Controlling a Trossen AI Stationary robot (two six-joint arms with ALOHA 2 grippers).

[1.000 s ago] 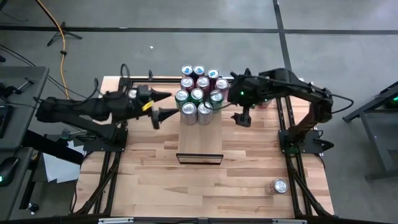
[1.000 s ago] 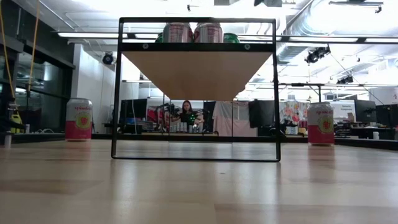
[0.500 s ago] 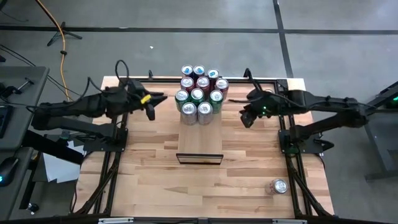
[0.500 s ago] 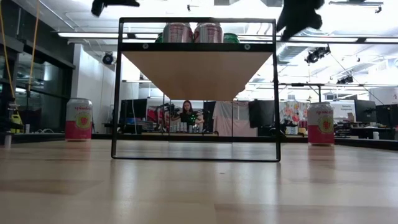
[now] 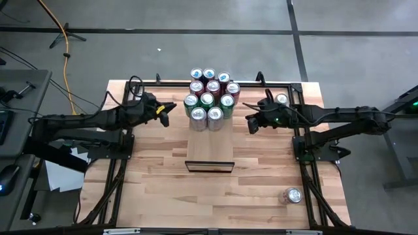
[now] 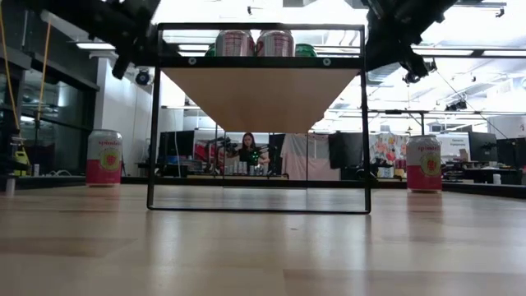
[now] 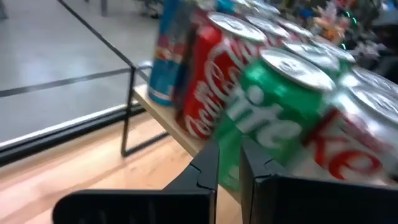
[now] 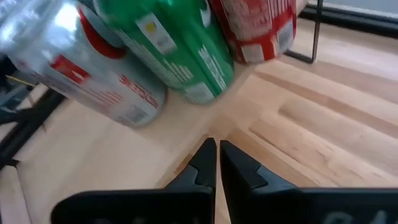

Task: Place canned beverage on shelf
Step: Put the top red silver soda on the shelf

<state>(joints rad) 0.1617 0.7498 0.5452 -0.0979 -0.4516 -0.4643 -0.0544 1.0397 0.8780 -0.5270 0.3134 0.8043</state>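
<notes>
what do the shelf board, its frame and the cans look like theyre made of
Shelf board: pale smooth wood, or maybe a laminate, with faint grain and a matte look. Frame: thin black bars, likely painted metal. Cans: probably aluminium, with shiny silver tops with pull tabs and glossy printed sides.

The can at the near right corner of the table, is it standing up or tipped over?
Standing up. From above, the can shows its side as well as its silver top because the camera sees it at a slant.
</notes>
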